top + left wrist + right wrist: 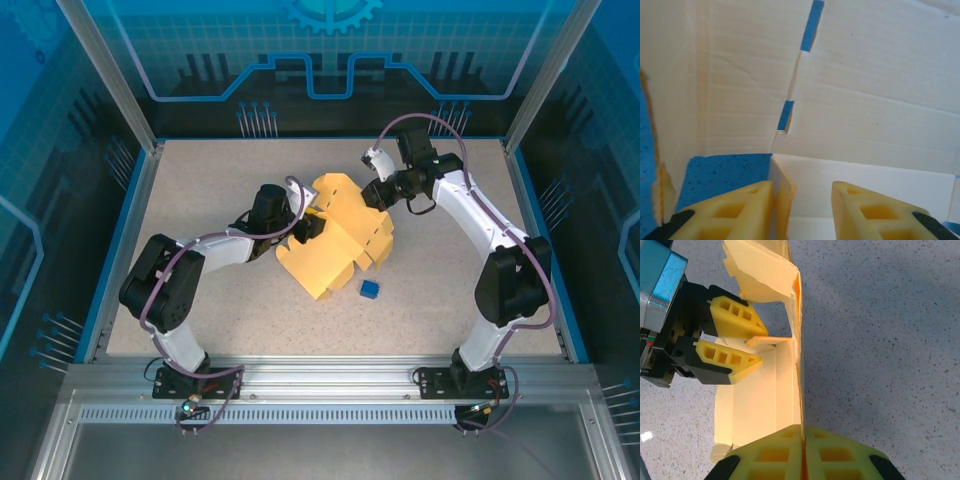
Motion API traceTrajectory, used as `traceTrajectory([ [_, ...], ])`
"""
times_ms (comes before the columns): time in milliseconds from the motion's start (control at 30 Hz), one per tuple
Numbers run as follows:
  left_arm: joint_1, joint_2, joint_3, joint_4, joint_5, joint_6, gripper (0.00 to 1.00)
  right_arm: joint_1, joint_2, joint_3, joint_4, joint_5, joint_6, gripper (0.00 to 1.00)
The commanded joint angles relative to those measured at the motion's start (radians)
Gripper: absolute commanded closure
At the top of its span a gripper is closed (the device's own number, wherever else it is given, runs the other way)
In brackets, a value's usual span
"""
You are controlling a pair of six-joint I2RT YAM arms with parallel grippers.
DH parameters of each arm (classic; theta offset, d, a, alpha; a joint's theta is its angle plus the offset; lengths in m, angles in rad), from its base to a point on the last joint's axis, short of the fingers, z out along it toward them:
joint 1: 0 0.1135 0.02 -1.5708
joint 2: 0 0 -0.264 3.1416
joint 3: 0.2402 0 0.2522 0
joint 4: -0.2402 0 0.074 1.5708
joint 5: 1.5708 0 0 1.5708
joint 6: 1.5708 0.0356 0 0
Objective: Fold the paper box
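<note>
The paper box [340, 240] lies mid-table as a pale yellow, partly folded sheet with raised walls. My right gripper [378, 195] comes in from the far right and is shut on the edge of an upright wall [796, 365], its fingertips [785, 437] pressed together on the card. My left gripper [305, 225] reaches in from the left. Its jaws stand apart around a small side flap [782, 200], which rests against the left finger [747, 205] with a gap to the other finger. In the right wrist view the left gripper [757, 346] straddles that flap [767, 340].
A tiny blue cube [370, 289] sits on the speckled table just in front of the box. Blue rails [135, 225] and dark, blue-patterned panels bound the table on the left, right and far sides.
</note>
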Motion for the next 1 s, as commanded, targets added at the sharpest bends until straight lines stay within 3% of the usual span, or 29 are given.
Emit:
traceTrajectory([
  [0,-0.015,-0.011,-0.02,0.056,0.098,-0.024,0.65,-0.009,0.001,0.001,0.003,-0.03,0.018,0.91],
  [400,-0.038,0.039,-0.018,0.07,0.114,-0.011,0.63,-0.008,0.001,-0.005,0.018,-0.058,0.029,0.91],
  [633,-0.033,-0.035,-0.06,0.1,0.075,-0.014,0.58,-0.01,-0.001,-0.003,0.001,-0.022,0.004,0.91],
  [967,0.05,-0.119,-0.044,0.165,0.187,-0.173,0.48,0.012,-0.007,-0.001,-0.005,-0.026,-0.031,0.91],
])
